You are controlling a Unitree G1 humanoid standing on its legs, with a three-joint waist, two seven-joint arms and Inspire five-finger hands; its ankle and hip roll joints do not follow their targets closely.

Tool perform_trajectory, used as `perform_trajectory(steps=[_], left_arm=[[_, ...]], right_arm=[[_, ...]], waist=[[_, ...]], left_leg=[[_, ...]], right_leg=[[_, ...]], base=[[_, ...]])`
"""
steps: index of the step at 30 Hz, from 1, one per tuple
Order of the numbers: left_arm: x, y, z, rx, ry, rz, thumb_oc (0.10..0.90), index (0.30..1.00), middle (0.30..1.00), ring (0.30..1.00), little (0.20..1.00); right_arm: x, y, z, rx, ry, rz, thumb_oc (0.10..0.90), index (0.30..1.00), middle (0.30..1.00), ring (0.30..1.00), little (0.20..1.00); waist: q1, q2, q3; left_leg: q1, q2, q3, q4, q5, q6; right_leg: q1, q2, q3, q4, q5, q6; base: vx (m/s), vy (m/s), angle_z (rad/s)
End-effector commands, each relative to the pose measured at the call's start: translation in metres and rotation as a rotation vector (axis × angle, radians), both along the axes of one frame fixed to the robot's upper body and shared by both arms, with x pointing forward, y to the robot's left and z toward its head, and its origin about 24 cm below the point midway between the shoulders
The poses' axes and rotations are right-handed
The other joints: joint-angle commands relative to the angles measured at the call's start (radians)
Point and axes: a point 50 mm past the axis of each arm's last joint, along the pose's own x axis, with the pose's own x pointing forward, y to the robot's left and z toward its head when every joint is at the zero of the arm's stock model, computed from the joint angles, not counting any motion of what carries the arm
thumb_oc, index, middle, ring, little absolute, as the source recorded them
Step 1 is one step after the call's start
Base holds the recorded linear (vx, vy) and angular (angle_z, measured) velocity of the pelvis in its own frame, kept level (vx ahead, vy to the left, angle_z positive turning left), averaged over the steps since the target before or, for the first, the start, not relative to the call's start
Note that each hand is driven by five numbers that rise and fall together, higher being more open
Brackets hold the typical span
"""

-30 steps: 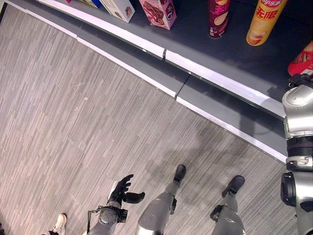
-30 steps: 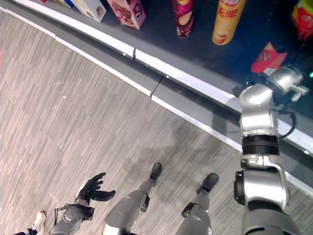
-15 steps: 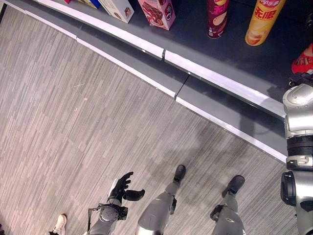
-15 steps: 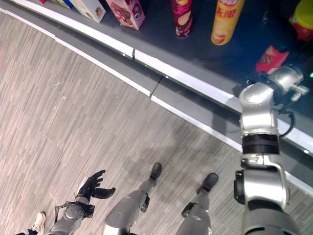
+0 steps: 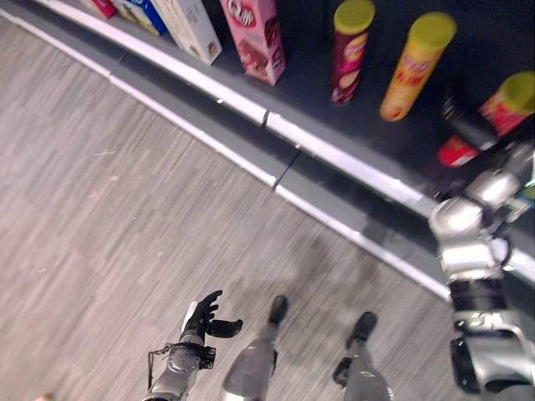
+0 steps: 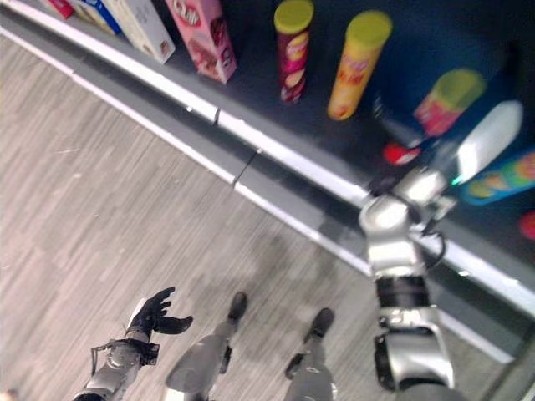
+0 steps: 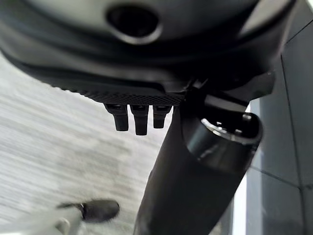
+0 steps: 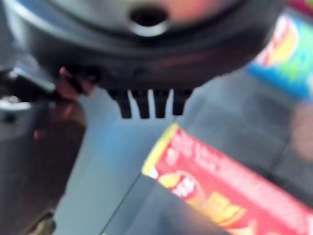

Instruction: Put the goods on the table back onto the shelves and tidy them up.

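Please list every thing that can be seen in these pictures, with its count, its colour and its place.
red box: one, red, shelf's far left
blue box: one, blue, next along
white box: one, white, third in the row
pink box: one, pink, right of the white box
maroon can: one, maroon with a yellow-green lid, upright
yellow can: one, yellow, beside the maroon can
red can: one, red with a green lid, upright, further right
blue packet: one, shelf's right end
small red thing: one, near the right arm's end; too blurred to name
shelf: one, dark with a white edge
floor: grey planks
left hand: dark, open, over the floor
right hand: dark, at the shelf, by the red can
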Motion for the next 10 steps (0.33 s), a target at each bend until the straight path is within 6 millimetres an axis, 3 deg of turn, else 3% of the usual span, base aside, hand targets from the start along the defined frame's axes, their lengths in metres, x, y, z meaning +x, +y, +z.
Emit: perform_trajectory(steps=[1,5,9,10], left_arm=[[-0.032,0.031,-0.011,0.101,0.096,-0.001,0.800,0.900,0.900,0.900,0.900],[-0.046,0.045,-0.015,0.101,0.136,0.078,0.800,0.900,0.900,0.900,0.900],[-0.061,0.056,-0.019,0.098,0.180,0.126,0.800,0.900,0.900,0.900,0.900],[-0.067,0.061,-0.021,0.093,0.201,0.137,0.800,0.900,0.900,0.900,0.900]], right_arm=[[-0.014,0.008,0.010,-0.182,-0.039,0.124,0.800,0.900,0.900,0.900,0.900],[-0.037,0.021,-0.049,-0.101,0.239,0.415,0.800,0.900,0.900,0.900,0.900],[-0.066,0.026,-0.110,0.093,0.515,0.677,0.800,0.900,0.900,0.900,0.900],[-0.083,0.024,-0.142,0.193,0.669,0.753,0.800,0.900,0.900,0.900,0.900]], waist=[[0.006,-0.027,-0.149],[-0.049,-0.078,-0.184],[-0.088,-0.115,-0.215],[-0.102,-0.126,-0.225]], left_leg=[[0.010,0.039,0.036,-0.004,-0.081,-0.007],[0.071,0.042,0.083,-0.005,-0.104,-0.002],[0.106,0.045,0.131,-0.007,-0.118,-0.005],[0.122,0.046,0.147,-0.008,-0.122,-0.007]], right_leg=[[0.063,-0.072,0.036,0.063,-0.116,0.092],[0.093,-0.067,0.068,0.055,-0.104,0.098],[0.102,-0.068,0.090,0.034,-0.087,0.107],[0.105,-0.067,0.102,0.037,-0.088,0.108]], base=[[0.08,0.078,-0.42],[0.07,0.067,-0.40],[0.03,0.035,-0.35],[0.04,0.025,-0.47]])
